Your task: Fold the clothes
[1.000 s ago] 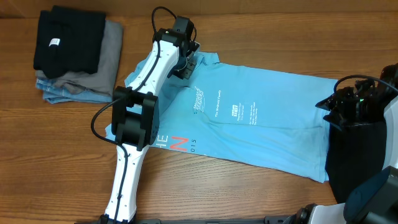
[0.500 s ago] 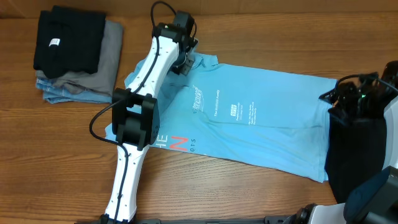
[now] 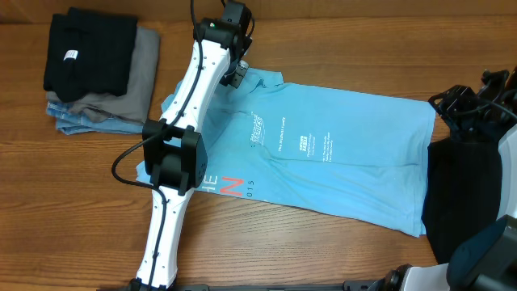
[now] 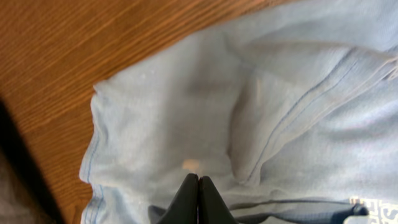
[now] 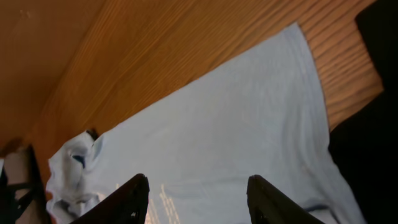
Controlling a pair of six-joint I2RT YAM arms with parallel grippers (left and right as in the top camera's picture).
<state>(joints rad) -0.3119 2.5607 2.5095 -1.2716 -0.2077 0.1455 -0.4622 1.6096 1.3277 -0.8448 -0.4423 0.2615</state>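
Beneath closed left fingers (image 4: 186, 202) lies the T-shirt (image 4: 298, 124).

Sky-blue T-shirt (image 3: 339, 153) white lettering, black garment (image 3: 89, 52), wood-grain table (image 3: 81, 210)

Hidden, cut off and unreadable parts

The left arm (image 3: 194, 89) covered the sky-blue T-shirt (image 3: 347, 153) along one side, hiding the start of its large lettering (image 3: 233, 187); the small white print (image 3: 303, 145) was too small to read; the black garment (image 3: 452, 194) ran off the frame under the right arm (image 3: 485, 105); in the blurred left wrist view the bottom edge cut the left gripper (image 4: 198, 182), so whether it pinched cloth could not be told.
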